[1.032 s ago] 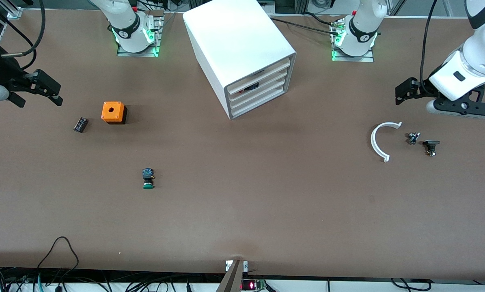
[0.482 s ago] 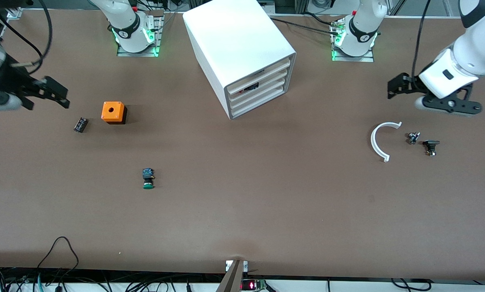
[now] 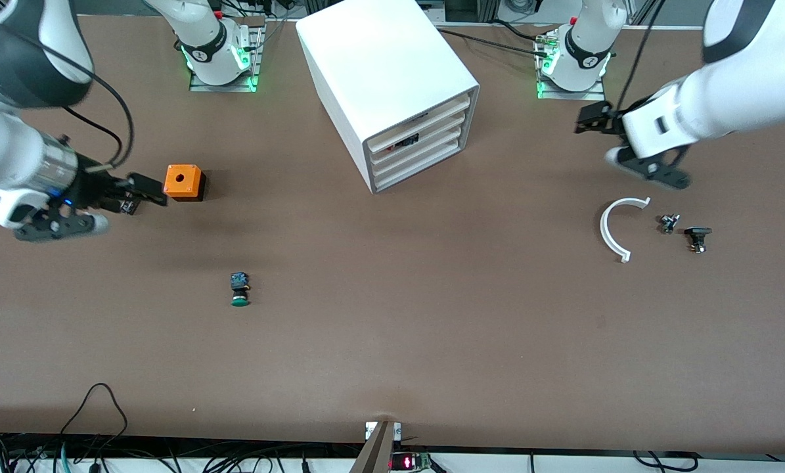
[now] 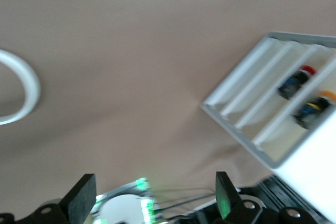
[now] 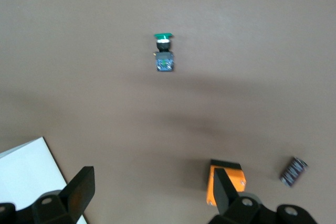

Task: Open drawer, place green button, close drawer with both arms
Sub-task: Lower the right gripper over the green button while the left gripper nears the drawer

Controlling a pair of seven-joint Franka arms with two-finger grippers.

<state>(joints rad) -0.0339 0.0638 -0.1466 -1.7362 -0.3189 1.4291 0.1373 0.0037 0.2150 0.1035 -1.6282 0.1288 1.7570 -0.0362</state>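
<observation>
Brown table (image 3: 392, 341): cabinet (image 3: 392, 85) drawers shut, 2 holding small parts (image 4: 304, 95).

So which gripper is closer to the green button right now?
Right. The right gripper hangs open over the table beside the orange box, at the button's end. The left gripper, also open, is over the table toward the left arm's end, past the cabinet.
</observation>
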